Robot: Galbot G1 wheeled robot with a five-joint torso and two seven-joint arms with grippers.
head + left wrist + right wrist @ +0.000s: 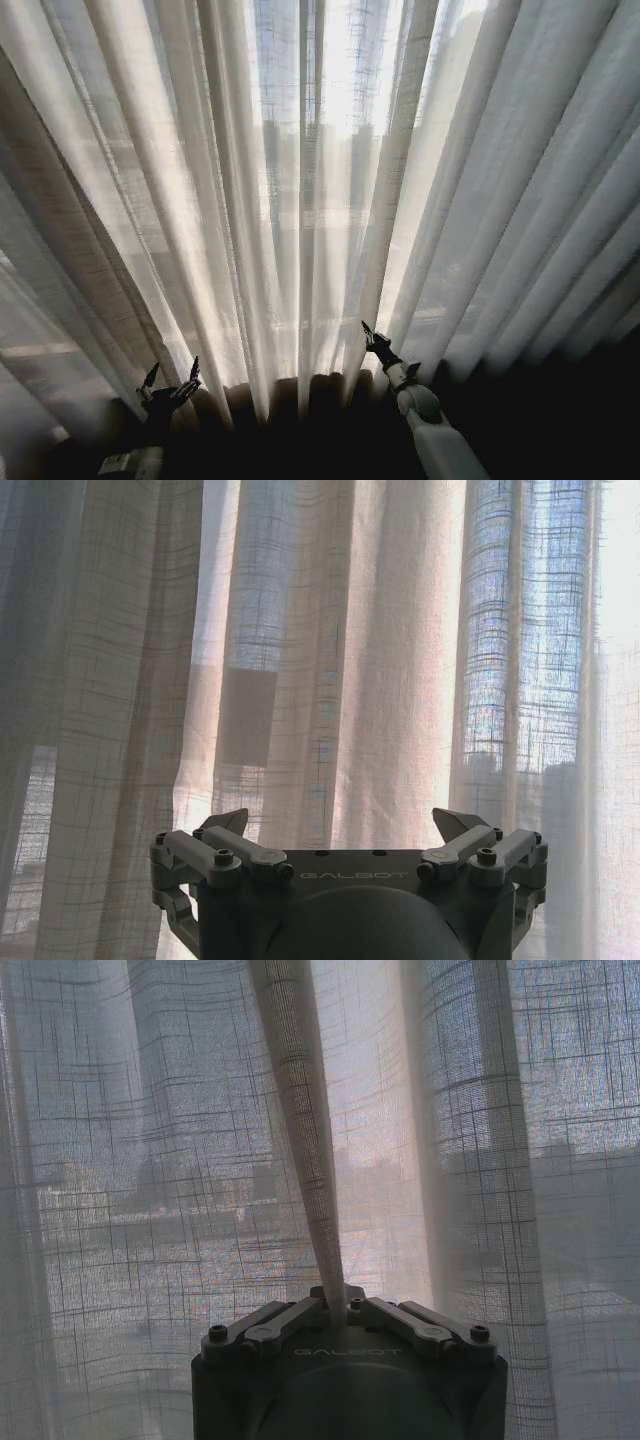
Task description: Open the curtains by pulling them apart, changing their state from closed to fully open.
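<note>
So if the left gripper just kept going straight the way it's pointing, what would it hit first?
Most likely the curtains: the left gripper is open and aimed at the pleated fabric, with nothing between them. How far off the fabric is remains unclear.

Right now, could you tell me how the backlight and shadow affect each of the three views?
Head view: daylight glares through the curtains at centre, while the bottom falls into deep shadow, silhouetting the left gripper and right gripper. Left wrist view: glare washes out one edge; the open gripper is dim. Right wrist view: evenly backlit weave, with a darker pleat pinched in the gripper.
</note>
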